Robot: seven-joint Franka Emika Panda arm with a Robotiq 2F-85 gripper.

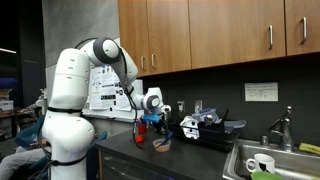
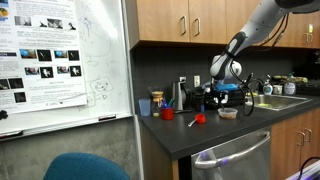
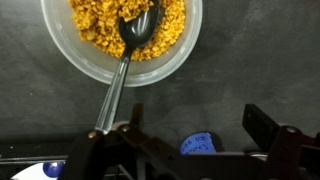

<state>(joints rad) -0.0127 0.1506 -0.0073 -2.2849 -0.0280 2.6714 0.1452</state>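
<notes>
In the wrist view a clear bowl [image 3: 122,68] of yellow kernels lies on the dark countertop [image 3: 230,85]. A spoon [image 3: 122,62] rests in it, its dark head in the kernels and its metal handle running down over the rim toward me. My gripper [image 3: 198,120] hangs above the counter just short of the bowl, open, with nothing between its fingers [image 3: 262,124]. A small blue round thing [image 3: 197,143] with writing on it shows below the gap. In both exterior views the gripper [image 1: 152,101] [image 2: 222,72] hovers over the bowl [image 1: 161,145] [image 2: 228,113].
A sink [image 1: 262,160] with a faucet [image 1: 285,126] and a dish rack [image 1: 210,128] lie along the counter past the bowl. A red cup [image 2: 167,113] and a small red item [image 2: 197,119] stand near the whiteboard [image 2: 60,60]. Wooden cabinets [image 1: 220,30] hang overhead.
</notes>
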